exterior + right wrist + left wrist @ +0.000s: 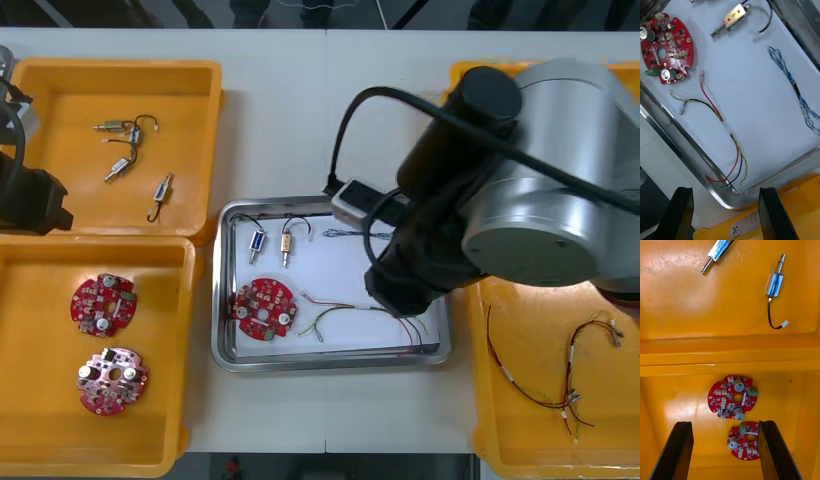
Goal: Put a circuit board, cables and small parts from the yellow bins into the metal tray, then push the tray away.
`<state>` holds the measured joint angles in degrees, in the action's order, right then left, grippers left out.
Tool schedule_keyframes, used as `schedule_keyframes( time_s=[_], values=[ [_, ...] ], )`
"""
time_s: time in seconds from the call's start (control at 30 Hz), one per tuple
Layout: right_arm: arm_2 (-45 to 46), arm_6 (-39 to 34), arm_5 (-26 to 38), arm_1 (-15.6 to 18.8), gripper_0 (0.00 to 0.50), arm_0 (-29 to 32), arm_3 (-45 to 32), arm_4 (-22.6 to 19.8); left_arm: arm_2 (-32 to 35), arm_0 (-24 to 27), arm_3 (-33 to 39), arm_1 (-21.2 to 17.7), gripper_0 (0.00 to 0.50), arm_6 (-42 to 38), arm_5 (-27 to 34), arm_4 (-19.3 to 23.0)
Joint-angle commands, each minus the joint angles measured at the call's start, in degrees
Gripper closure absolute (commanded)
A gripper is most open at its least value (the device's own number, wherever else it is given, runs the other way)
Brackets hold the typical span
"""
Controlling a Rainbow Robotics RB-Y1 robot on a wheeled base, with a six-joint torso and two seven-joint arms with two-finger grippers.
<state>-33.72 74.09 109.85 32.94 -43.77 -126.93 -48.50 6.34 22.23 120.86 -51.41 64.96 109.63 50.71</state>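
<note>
Right gripper (725,213) hangs over the metal tray's (226,300) near right corner, fingers wide apart, empty. In the tray: red circuit board (263,308) near left, red and yellow cable (350,312) beside it, twisted blue and white cable (345,234) far, small metal parts (257,242) far left. Left gripper (724,453), spread and empty, over the near left yellow bin (40,420).

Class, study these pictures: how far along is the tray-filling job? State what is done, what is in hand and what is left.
Done: the metal tray holds a circuit board, two small metal parts, a blue and white cable and a red and yellow cable. In hand: nothing; the right claw hangs open by the tray's corner, the left claw open over the left yellow bins. Left: pushing the tray away.
</note>
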Motion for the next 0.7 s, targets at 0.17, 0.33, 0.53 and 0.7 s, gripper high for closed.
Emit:
schedule_keyframes(
  time_s=[0.17,0.33,0.53,0.7],
  values=[
    [-11.63,13.27,0.15,-4.11,0.000,-5.10,0.72,5.52,3.42,-4.30,2.80,-4.93,0.000,3.77,0.37,1.32],
    [-16.37,17.84,-1.21,-4.99,0.000,-5.45,0.99,7.54,4.74,-5.80,2.80,-5.63,0.000,3.77,0.37,2.56],
    [-19.01,21.27,-3.76,-6.04,0.000,-5.36,3.97,6.93,5.79,-6.68,2.80,-6.07,0.000,3.51,0.37,3.70],
    [-21.91,20.66,-6.05,-6.39,0.000,-5.01,4.15,8.69,6.76,-6.68,2.62,-6.07,0.000,3.16,-0.11,4.93]
  ],
)
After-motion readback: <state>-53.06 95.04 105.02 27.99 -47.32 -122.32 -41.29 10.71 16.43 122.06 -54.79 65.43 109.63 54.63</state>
